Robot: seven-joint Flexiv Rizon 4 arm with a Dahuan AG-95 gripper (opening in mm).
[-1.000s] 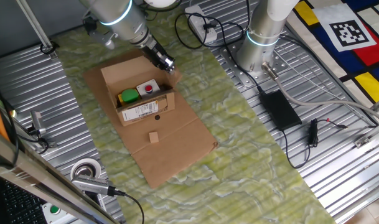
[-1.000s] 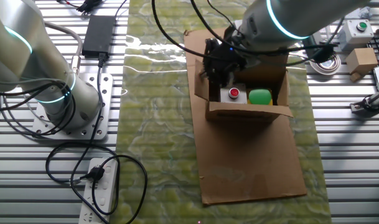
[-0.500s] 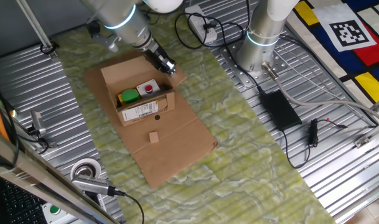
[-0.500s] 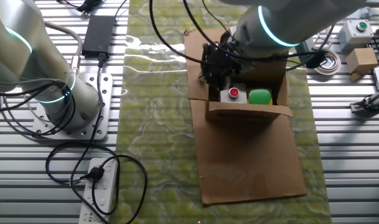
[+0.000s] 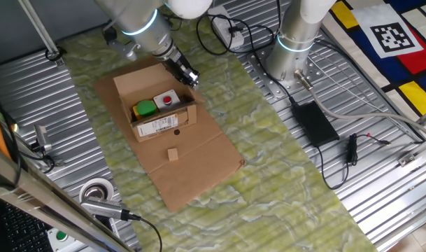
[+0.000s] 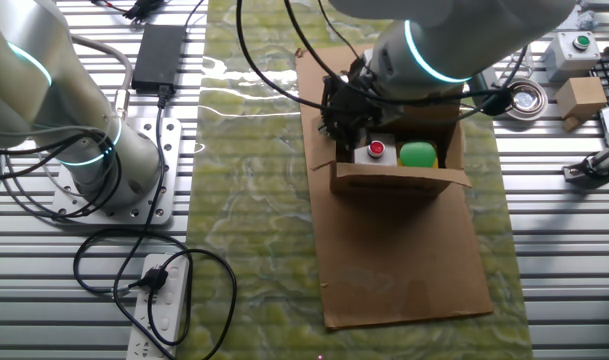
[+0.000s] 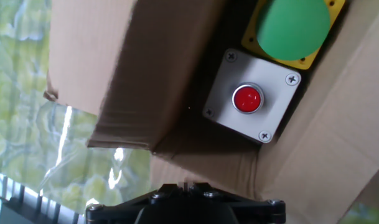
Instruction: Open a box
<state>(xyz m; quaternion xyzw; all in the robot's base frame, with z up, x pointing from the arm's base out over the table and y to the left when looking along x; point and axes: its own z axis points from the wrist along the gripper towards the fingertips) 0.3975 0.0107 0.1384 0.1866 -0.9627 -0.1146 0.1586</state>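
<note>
The box (image 5: 160,127) is a small brown carton with its top open, standing on a flat cardboard sheet. Inside lie a grey switch with a red button (image 7: 248,98) and a green button on a yellow base (image 7: 295,25). My gripper (image 5: 187,75) is at the box's right side flap (image 5: 197,87). The other fixed view has the gripper (image 6: 340,125) at the left flap (image 6: 317,150) of the box (image 6: 399,180). In the hand view the gripper (image 7: 188,185) is shut, with nothing pinched between the fingers, and the flap (image 7: 114,68) is spread outward.
A large flat cardboard sheet (image 5: 192,168) lies under the box on green patterned cloth, with a small cardboard scrap (image 5: 173,154) on it. A second arm's base (image 5: 289,56), a power adapter (image 5: 314,122), a tape roll (image 5: 95,191) and a power strip (image 6: 164,310) surround it.
My gripper has moved down a little at its side flap, and the flap has folded a little further out. The box and its contents have stayed put.
</note>
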